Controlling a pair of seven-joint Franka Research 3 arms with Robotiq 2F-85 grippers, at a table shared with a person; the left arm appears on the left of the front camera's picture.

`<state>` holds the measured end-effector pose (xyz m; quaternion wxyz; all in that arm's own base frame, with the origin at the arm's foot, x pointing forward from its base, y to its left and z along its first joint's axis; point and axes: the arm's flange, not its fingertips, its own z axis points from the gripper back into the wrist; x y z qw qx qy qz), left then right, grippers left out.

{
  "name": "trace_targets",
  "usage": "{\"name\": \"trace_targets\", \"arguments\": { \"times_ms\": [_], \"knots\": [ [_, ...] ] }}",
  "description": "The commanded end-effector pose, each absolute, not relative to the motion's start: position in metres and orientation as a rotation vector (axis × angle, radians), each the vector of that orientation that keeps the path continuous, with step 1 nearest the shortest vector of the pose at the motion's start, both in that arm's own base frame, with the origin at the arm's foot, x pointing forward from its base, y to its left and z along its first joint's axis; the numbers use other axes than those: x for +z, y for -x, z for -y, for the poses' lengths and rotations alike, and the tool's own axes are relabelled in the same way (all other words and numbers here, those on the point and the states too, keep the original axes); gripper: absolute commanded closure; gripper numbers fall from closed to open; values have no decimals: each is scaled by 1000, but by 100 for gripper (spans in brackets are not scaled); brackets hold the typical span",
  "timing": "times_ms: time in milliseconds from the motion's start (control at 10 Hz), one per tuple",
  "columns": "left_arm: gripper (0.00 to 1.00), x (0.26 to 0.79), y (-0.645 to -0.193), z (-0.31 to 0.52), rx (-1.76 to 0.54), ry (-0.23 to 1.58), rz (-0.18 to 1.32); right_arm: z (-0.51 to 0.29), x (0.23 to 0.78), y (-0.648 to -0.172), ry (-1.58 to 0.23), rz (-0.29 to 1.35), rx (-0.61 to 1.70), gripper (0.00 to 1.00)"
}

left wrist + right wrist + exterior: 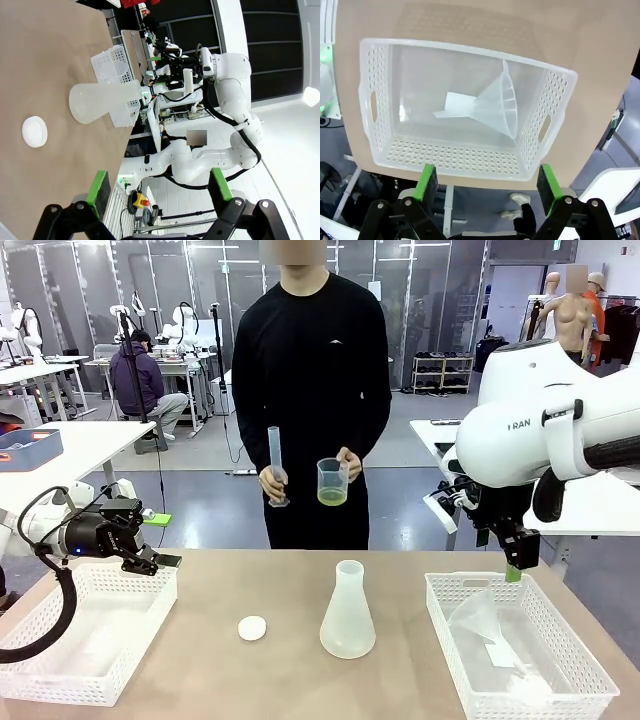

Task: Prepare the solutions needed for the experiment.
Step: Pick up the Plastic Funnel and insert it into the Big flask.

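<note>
Across the table a person holds a clear beaker (332, 482) with a shallow layer of the pale yellow-green solutions (332, 497) in one hand and a tall graduated cylinder (276, 467) in the other. An empty translucent conical flask (347, 612) stands mid-table, also lying sideways in the left wrist view as the flask (102, 101). My left gripper (160, 562) is open above the left basket's far edge, its green pads (99, 186) wide apart. My right gripper (512, 568) hangs open over the right basket, with nothing between its pads (426, 181).
A white basket (45, 660) sits at the table's left. A second white basket (445, 625) at the right holds a clear funnel (495, 107). A small white round cap (252, 628) lies left of the flask, and it shows as a cap (34, 131) in the left wrist view.
</note>
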<state>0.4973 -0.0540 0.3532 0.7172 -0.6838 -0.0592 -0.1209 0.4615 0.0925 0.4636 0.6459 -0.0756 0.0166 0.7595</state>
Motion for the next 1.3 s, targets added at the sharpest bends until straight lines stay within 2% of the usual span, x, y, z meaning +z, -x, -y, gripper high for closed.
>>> {"name": "trace_targets", "arguments": {
  "times_ms": [0, 300, 400, 600, 1200],
  "knots": [
    [0, 354, -497, 55, -269, 1512, 130, -91, 466, -458, 247, -47, 1720, 0],
    [0, 354, -497, 55, -269, 1512, 130, -91, 467, -461, 204, -45, 1737, 0],
    [0, 354, -497, 55, -269, 1512, 130, -96, 450, -481, 80, -133, 1748, 0],
    [0, 354, -497, 55, -269, 1512, 130, -101, 427, -497, -13, -172, 1747, 0],
    [0, 354, -497, 55, -269, 1512, 130, -106, 379, -531, -155, -342, 1792, 0]
  ]
}}
